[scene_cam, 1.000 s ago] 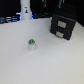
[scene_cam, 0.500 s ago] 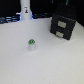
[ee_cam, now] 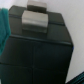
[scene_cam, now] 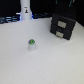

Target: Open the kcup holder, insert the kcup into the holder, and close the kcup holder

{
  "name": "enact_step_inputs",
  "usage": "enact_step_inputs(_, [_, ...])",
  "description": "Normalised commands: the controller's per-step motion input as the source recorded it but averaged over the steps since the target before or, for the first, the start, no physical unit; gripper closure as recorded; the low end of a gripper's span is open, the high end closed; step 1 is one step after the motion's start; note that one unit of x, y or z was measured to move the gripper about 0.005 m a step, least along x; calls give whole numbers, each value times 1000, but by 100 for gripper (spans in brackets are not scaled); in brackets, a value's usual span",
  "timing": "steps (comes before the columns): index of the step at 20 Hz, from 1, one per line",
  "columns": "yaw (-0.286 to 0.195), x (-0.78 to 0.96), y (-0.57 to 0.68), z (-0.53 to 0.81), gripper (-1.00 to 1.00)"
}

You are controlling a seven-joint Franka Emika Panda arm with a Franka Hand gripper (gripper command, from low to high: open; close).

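Wrist view: the black kcup holder [ee_cam: 35,55] fills the frame close below the camera, with 2 pale handles [ee_cam: 35,21] stacked on its front. The teal fingers are visible here at the left edge and lower right corner, wide apart, and they hold nothing. In the exterior view, the kcup [scene_cam: 32,45], green top up, stands alone on the white bench [scene_cam: 55,62], well apart from the kcup holder [scene_cam: 63,25], whose 2 drawers look closed.

No text, label or number is legible in either view
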Motion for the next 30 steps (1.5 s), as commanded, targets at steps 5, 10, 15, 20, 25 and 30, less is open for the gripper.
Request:
enact_step_inputs(5, [-150, 5, 521, -262, -100])
enact_step_inputs(10, [-125, -5, 388, -319, -100])
enact_step_inputs(15, [-86, 20, 250, -344, -100])
enact_step_inputs(20, [-45, 4, 170, -348, -100])
enact_step_inputs(25, [-46, -90, 179, -374, -100])
enact_step_inputs(30, [-26, -186, 99, -279, -100])
